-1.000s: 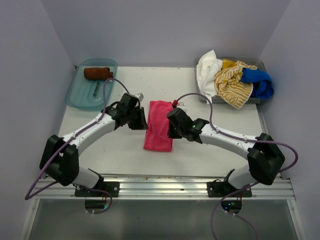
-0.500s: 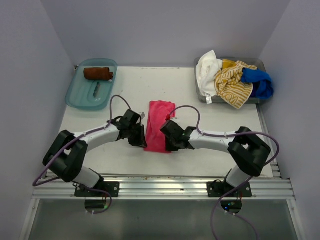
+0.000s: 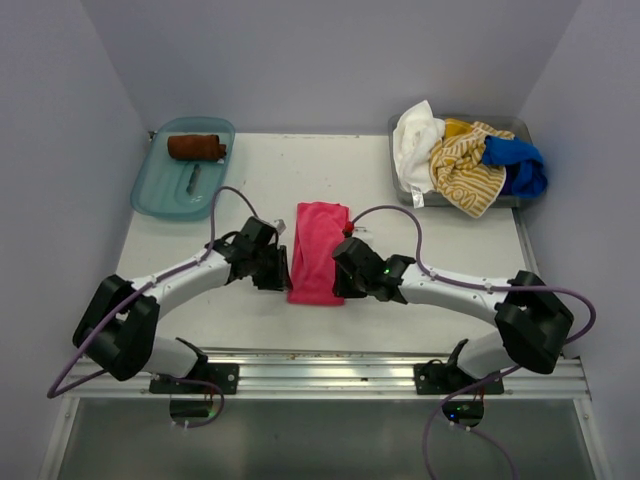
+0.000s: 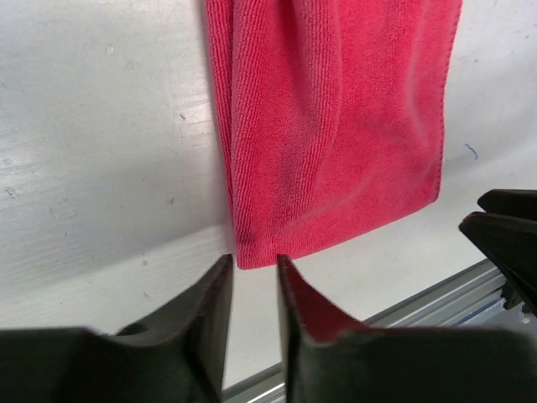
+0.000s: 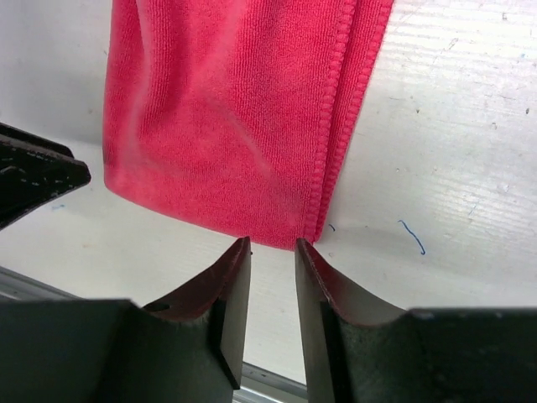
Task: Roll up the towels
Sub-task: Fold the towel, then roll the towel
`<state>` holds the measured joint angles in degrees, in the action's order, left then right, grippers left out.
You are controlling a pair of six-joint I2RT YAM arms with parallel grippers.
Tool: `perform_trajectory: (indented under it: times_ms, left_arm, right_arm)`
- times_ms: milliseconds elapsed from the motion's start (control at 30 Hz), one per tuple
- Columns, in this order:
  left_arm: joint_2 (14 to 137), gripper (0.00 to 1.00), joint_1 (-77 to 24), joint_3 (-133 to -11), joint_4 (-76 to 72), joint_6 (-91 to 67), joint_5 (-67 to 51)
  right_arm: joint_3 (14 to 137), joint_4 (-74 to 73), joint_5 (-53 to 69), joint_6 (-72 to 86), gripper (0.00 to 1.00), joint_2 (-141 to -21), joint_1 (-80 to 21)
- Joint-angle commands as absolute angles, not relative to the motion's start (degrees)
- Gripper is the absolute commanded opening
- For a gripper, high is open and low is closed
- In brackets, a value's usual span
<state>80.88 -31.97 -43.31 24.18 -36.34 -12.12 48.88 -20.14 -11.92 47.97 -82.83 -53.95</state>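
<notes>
Far left: teal tray (image 3: 150, 205) sits at the back-left corner of the table (image 3: 260, 160). A rust-brown towel (image 3: 196, 147) lies rolled up at the tray's far end. There is a small dark item nearer in the tray, can't tell what it is.

Left hand (image 4: 252, 262) is down low at the near-left corner of the pink towel (image 3: 318, 250). Its fingers are parted only a sliver and bare table shows through the gap. The towel corner sits right at the tips and nothing is pinched.

The pink towel is mid-table, folded into a long narrow strip running near to far. It lies flat between the two hands.

Right hand (image 5: 273, 245) is down low at the near-right corner, where the stitched edges stack up. The gap between its fingers is narrow too. The towel hem is just past the tips and the hand has hold of nothing.

Far right: grey bin (image 3: 520, 124) at the back-right corner, piled with loose cloth. A white towel (image 3: 413, 140) hangs over its left rim. A yellow-and-white striped towel (image 3: 465, 172) spills over the front rim, and a blue towel (image 3: 522, 165) is bunched at the right end.
</notes>
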Motion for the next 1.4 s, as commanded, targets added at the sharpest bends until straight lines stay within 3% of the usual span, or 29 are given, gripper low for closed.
perform_trajectory:
  times_ms: [0, 100, 233, 600, 700, 867, 1000, 1367]
  left_arm:
    - [78.58, 0.35, -32.08, -42.72, 24.80, -35.33, -11.33]
    - [79.54, 0.49, -32.08, -39.82, 22.25, -34.64, -13.96]
    - [81.82, 0.50, -32.25, -36.92, 19.17, -34.45, -18.10]
    - [83.32, 0.33, -32.34, -36.04, 15.56, -36.38, -18.11]
    - [84.02, 0.24, -32.26, -36.30, 15.29, -36.47, -17.93]
    - [83.68, 0.00, -32.26, -37.18, 16.17, -36.91, -16.18]
    - [82.80, 0.00, -32.26, -39.37, 18.28, -37.44, -14.24]
    - [79.72, 0.00, -32.17, -48.42, 23.64, -39.11, -11.16]
  right_arm:
    - [47.55, -20.40, -12.75, 48.16, 0.34, -83.05, -54.05]
    - [46.15, -19.08, -11.34, 48.60, 0.39, -83.41, -54.49]
    - [44.74, -17.67, -10.11, 48.52, 0.45, -83.41, -54.76]
    - [44.03, -13.62, -9.14, 48.25, 0.40, -87.54, -55.19]
    - [44.12, -13.45, -9.84, 48.51, 0.33, -88.07, -55.11]
    - [44.38, -14.33, -11.86, 48.96, 0.08, -86.22, -55.11]
    - [45.70, -16.17, -12.92, 48.52, 0.00, -84.99, -55.11]
    - [50.61, -21.44, -19.42, 45.36, 0.00, -82.70, -54.76]
